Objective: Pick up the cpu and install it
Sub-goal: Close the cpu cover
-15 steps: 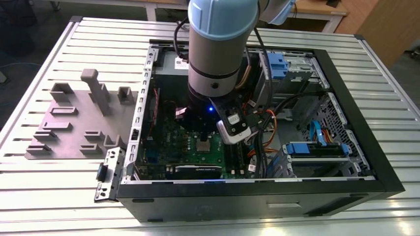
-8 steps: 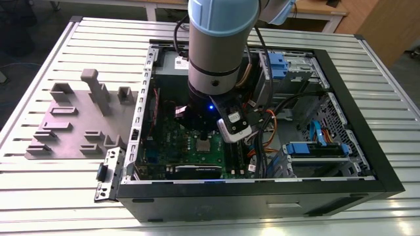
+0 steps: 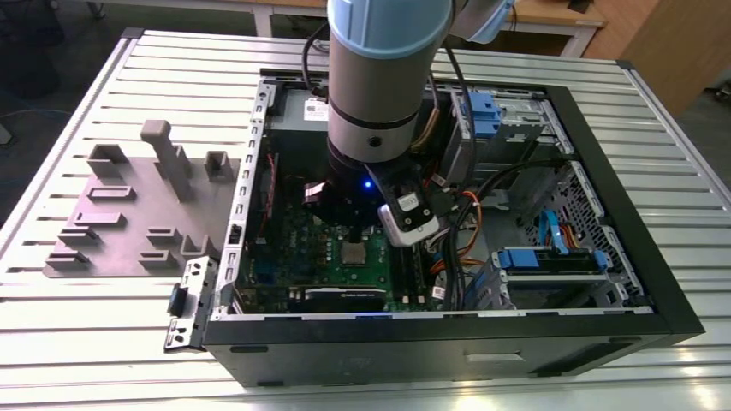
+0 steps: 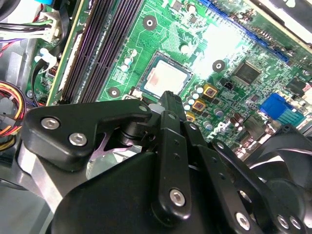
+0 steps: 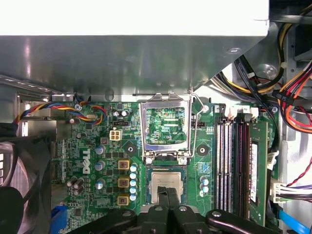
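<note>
Exterior view: the arm (image 3: 377, 77) plunges into the open case (image 3: 639, 282) lying on the slatted counter (image 3: 171, 68), with a grey fixture (image 3: 126, 231) just beside the case on the exterior view's left. The cpu (image 3: 356, 253) lies flat on the green board (image 3: 308, 248), right below the wrist.

Second wrist view: the tool (image 4: 168, 96) is clenched, black fingers together with nothing between them, tips right at the edge of the cpu (image 4: 165, 78). Memory slots (image 4: 105, 44) run alongside.

First wrist view: the tips (image 5: 166, 191) hang over the cpu (image 5: 168, 184), which is seated in its socket (image 5: 167, 170). I can't tell whether they touch. The frame (image 5: 163, 129) stands flipped open just beyond.
</note>
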Tool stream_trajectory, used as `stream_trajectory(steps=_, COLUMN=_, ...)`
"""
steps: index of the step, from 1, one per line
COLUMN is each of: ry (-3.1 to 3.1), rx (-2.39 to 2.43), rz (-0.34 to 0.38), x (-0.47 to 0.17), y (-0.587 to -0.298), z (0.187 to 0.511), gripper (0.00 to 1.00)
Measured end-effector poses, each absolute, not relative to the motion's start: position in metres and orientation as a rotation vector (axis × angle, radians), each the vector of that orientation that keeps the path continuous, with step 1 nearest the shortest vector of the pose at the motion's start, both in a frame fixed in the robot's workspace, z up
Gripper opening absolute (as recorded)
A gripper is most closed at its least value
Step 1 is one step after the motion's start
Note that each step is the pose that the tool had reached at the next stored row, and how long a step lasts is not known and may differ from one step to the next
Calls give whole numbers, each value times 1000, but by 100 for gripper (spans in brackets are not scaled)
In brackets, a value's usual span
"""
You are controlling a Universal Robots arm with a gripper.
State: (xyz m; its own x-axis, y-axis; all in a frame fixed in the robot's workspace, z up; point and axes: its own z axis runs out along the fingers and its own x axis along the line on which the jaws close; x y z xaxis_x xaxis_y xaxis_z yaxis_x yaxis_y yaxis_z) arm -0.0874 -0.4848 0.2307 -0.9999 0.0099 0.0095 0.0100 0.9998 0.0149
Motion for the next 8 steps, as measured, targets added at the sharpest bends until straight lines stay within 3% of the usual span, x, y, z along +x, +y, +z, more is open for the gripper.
stream_trajectory(steps=8, ry=-3132, rx=-16, rz=-23, x=-87, y=-485, z=234, gripper=11)
